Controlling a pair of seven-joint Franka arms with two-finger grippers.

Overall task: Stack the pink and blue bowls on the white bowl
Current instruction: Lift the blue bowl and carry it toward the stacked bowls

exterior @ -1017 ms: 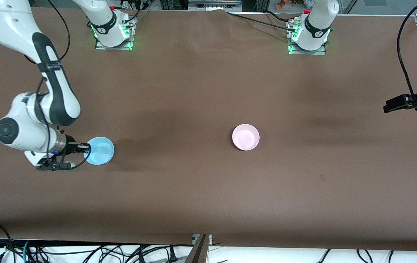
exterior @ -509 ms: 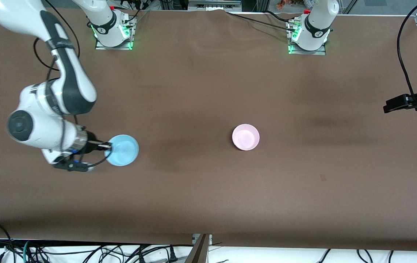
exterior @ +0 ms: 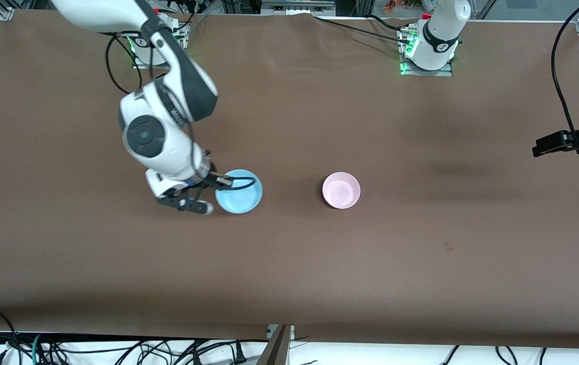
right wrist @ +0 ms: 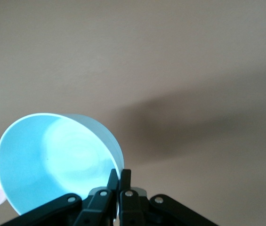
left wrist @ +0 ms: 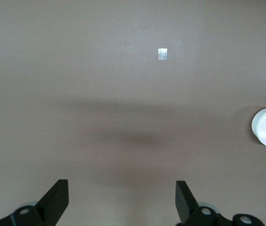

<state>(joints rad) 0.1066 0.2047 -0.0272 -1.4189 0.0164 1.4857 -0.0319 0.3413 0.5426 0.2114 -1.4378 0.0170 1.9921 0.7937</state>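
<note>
Now the right gripper [exterior: 224, 180] pinches the blue bowl [exterior: 239, 191] by its rim, bare surface [exterior: 289, 263] between it and the pink bowl [exterior: 341, 190]. Toward the left arm's end from the pink bowl, the left gripper [left wrist: 122, 200] waits, fingers spread.

— Where do the two bowls sit?
— The pink bowl [exterior: 341, 190] stands on the counter [exterior: 421, 253] about midway between its long edges, well clear of every corner. The blue bowl [exterior: 239, 191] hangs beside it, toward the right arm's end.
— What carries it?
— The right gripper [exterior: 222, 180], fingers on its rim. The left gripper [left wrist: 122, 202] waits over the edge at the left arm's end.
</note>
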